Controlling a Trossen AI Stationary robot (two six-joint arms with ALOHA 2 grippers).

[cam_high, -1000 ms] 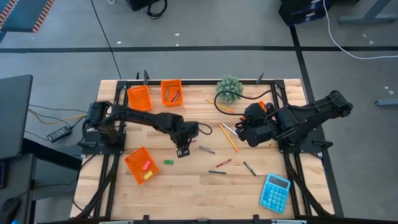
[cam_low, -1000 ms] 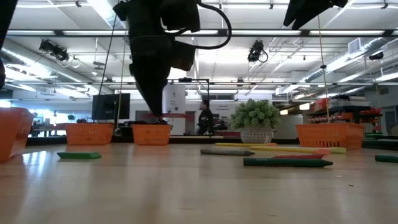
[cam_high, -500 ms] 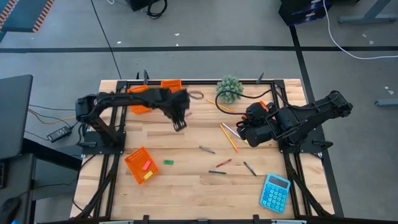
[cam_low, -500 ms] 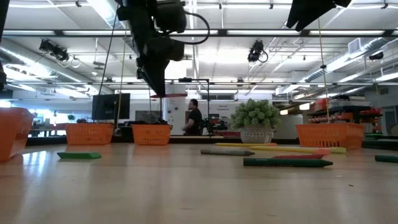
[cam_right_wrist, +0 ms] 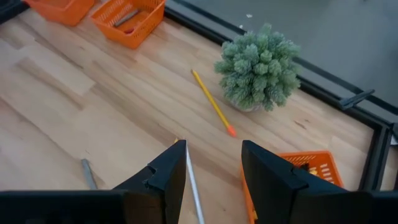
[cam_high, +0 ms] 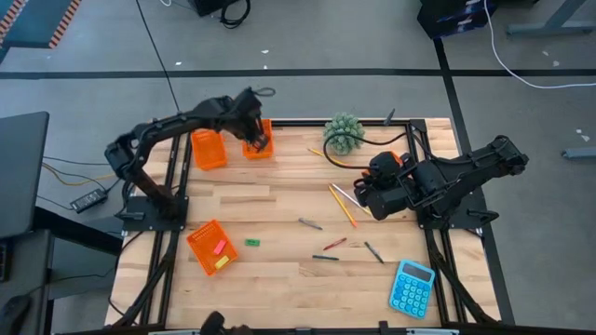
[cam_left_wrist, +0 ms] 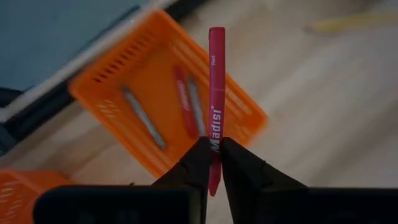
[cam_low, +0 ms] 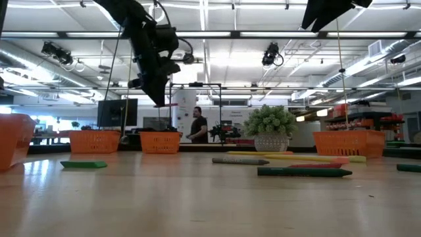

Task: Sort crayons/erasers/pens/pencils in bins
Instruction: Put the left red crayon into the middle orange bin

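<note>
Right, my left claw (cam_left_wrist: 212, 163) is clenched on a red crayon (cam_left_wrist: 215, 99), stick pointing straight out ahead. Just past its tip sits an orange bin (cam_left_wrist: 166, 99) at the table's far edge, with a red crayon and two grey ones already lying inside. Over on the other side, my right claw (cam_right_wrist: 211, 163) hangs with fingers spread, gripping nothing, near a yellow pencil (cam_right_wrist: 212, 103) and a little plant (cam_right_wrist: 258, 67).

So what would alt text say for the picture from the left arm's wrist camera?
The left tool pinches a red crayon between two dark fingers, holding it above an orange bin on the wooden table. The bin already holds three crayons, two grey and one red.
</note>
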